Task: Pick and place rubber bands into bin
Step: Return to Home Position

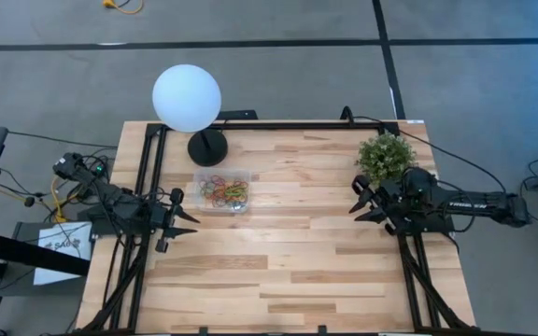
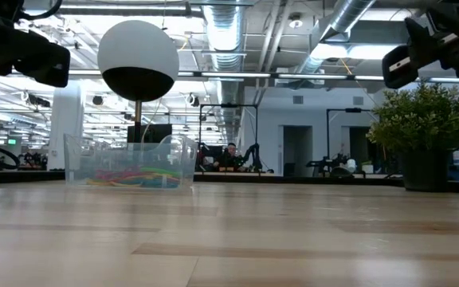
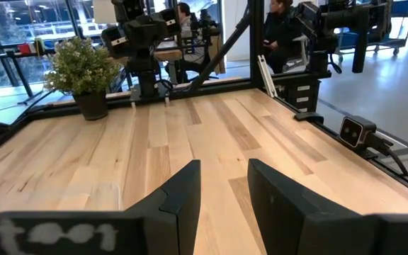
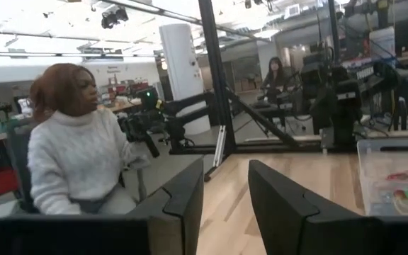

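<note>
Both grippers, left gripper [image 1: 187,220] and right gripper [image 1: 357,199], are held empty with fingers parted at opposite edges of the table [image 1: 297,261]; the rubber bands [image 1: 224,192] are seen heaped inside the bin [image 1: 198,187]; homing is judged underway; only parking is called for.

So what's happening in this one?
Nothing is being handled right now. The rubber bands lie in the bin, next to the lamp. Both arms sit at the sides of the table. The left end effector and the right end effector are open and empty, the right one beside the plant.
</note>
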You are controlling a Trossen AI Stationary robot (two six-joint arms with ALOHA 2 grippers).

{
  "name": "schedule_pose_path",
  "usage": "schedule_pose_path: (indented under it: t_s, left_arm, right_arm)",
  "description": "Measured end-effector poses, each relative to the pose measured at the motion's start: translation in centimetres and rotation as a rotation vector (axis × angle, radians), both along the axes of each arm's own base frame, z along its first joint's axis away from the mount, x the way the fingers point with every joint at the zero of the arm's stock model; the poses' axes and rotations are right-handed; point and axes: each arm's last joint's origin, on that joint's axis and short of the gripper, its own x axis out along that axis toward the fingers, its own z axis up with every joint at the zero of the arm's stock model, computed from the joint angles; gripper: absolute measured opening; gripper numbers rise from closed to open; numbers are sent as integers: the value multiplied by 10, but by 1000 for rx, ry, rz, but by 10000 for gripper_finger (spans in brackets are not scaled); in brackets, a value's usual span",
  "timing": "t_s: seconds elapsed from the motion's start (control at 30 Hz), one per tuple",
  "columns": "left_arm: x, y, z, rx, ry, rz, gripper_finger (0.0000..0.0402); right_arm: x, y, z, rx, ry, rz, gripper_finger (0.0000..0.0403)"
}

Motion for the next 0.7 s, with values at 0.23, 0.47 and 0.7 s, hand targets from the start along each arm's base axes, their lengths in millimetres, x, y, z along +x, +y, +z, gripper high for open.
schedule_pose_path:
  t_s: [0.23, 0.47, 0.7]
  left_arm:
    - [0, 0, 0, 0, 0, 1, 110]
    - [0, 0, 0, -4, 1, 1, 110]
    - [0, 0, 0, -7, 2, 1, 110]
  right_arm:
    - [1, 0, -4, 8, 46, 0, 107]
    - [1, 0, -5, 11, 58, 0, 107]
    - [1, 0, -6, 13, 71, 0, 107]
